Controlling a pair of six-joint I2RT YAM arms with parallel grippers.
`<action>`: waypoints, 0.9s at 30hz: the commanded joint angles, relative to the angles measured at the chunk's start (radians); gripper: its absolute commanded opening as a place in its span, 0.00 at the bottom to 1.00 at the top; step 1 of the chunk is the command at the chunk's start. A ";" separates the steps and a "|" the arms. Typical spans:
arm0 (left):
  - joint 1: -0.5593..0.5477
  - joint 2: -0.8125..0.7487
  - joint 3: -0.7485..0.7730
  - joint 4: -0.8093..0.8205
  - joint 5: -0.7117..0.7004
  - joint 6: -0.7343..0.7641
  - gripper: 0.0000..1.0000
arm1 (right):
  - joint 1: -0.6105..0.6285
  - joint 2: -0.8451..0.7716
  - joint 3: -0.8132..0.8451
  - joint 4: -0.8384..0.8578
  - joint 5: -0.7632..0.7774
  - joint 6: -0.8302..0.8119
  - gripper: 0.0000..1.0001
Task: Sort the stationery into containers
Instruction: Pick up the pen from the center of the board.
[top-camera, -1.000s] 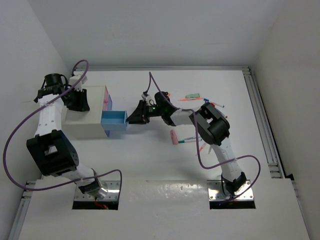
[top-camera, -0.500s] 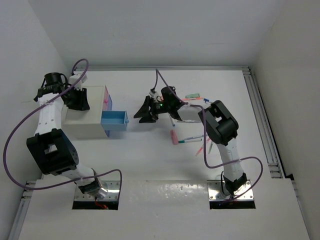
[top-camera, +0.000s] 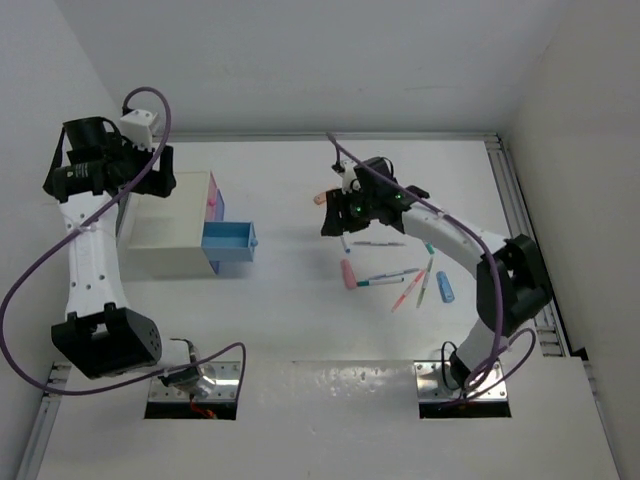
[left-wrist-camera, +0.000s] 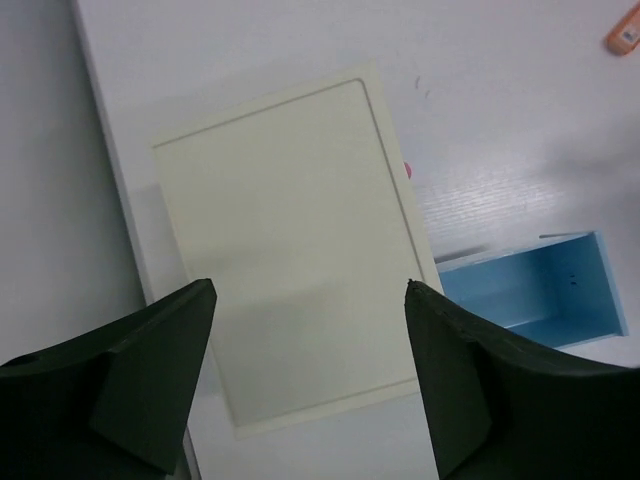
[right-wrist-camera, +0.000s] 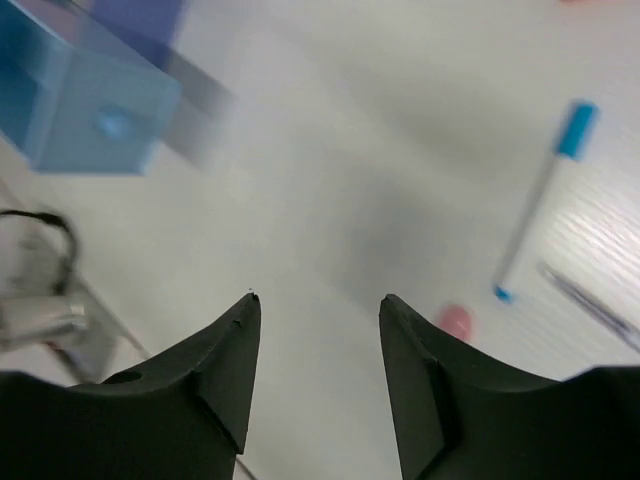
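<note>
Top external: white cabinet (top-camera: 165, 225) stands on the tabletop (top-camera: 300, 330). A blue drawer-box (top-camera: 228, 241) juts from the cabinet's right side, with a pink drawer-box (top-camera: 212, 195) just behind it. Pens (top-camera: 390, 280) and a pink chunky piece (top-camera: 348, 272) lie scattered well right of the cabinet.

Left wrist: left hand (left-wrist-camera: 308, 288) is released, spread wide, grasping nothing, above the cabinet's top.

Right wrist: right hand (right-wrist-camera: 318, 300) is released, grasping nothing, over the tabletop right of the cabinet. A blue-capped pen (right-wrist-camera: 540, 215) lies loose nearby.

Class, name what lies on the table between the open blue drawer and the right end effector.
Nothing: the top external view shows only bare white table between the blue drawer and the right end effector.
</note>
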 joint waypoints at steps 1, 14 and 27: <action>-0.013 -0.068 -0.002 0.024 -0.048 -0.050 0.84 | 0.053 -0.071 -0.108 -0.134 0.264 -0.168 0.51; -0.020 -0.163 -0.080 0.010 -0.134 -0.071 0.86 | 0.191 0.037 -0.166 -0.187 0.555 -0.075 0.49; -0.021 -0.162 -0.099 0.007 -0.149 -0.053 0.86 | 0.184 0.128 -0.148 -0.125 0.461 -0.064 0.49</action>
